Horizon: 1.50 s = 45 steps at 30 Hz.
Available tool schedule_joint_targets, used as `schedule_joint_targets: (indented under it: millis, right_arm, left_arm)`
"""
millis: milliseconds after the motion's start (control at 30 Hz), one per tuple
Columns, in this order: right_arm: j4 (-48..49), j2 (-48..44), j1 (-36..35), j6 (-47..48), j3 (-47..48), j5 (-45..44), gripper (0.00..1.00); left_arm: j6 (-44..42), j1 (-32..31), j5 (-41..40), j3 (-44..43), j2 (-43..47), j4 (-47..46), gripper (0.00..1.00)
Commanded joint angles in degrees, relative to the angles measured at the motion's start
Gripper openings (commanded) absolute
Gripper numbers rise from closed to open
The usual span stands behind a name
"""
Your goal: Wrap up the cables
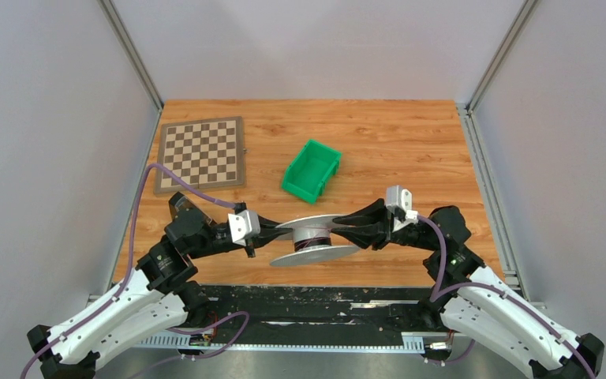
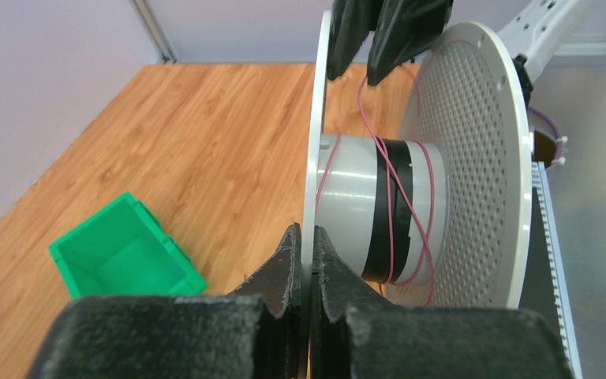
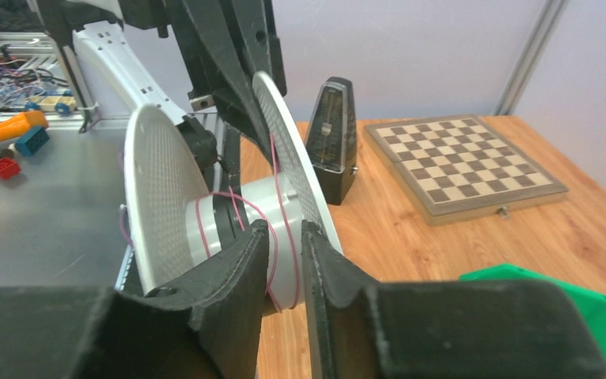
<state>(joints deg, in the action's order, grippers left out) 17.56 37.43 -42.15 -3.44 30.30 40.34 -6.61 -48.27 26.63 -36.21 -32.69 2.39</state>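
A pale grey two-disc spool (image 1: 316, 241) hangs above the table's near edge, between my two grippers. Its hub (image 2: 347, 205) carries a black band and a few loose turns of thin pink wire (image 2: 390, 229). My left gripper (image 2: 306, 237) is shut on the rim of the upper disc and shows in the top view (image 1: 278, 229). My right gripper (image 3: 286, 233) reaches in between the two discs from the right (image 1: 341, 230). Its fingers stand a little apart, and the wire runs through the gap. The spool also shows in the right wrist view (image 3: 213, 229).
A green bin (image 1: 312, 170) sits mid-table behind the spool. A chessboard (image 1: 201, 154) lies at the back left. A dark metronome (image 3: 333, 138) stands near the left arm. Toy bricks (image 3: 8, 134) lie off the table. Metal frame posts flank the table.
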Motion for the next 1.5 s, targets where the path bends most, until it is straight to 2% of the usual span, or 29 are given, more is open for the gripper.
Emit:
schedule_joint_targets:
  millis: [0,367,633,900,1200,1300,1467]
  right_arm:
    - [-3.5,-2.1,-0.5,-1.1,0.4,-0.6,0.29]
    - [-6.9,-3.8,-0.5,-4.3,2.7,-3.0,0.34]
    - [-10.4,-4.4,-0.5,-5.4,4.3,-8.3,0.31]
    - [-14.6,-5.0,-0.5,-5.9,8.8,-11.0,0.37]
    - [-16.4,-4.2,-0.5,-1.7,12.7,-9.2,0.54]
    - [-22.4,-0.2,-0.5,2.3,17.0,-6.8,0.63]
    - [-30.8,7.7,-0.5,6.8,23.1,4.6,0.7]
  left_arm:
    - [-1.0,1.2,-8.2,-3.7,0.7,-6.0,0.0]
    - [-0.1,1.2,-8.5,-3.5,1.1,-4.9,0.0]
    - [0.1,1.3,-9.2,-3.8,1.2,-3.4,0.0]
    - [1.0,1.3,-10.9,-5.2,0.5,-0.1,0.0]
    - [2.0,1.2,-11.6,-6.1,-1.0,1.9,0.0]
    - [1.6,1.2,-9.5,-7.3,-1.8,4.5,0.0]
    - [1.1,1.5,-6.5,-9.2,-3.9,8.6,0.0]
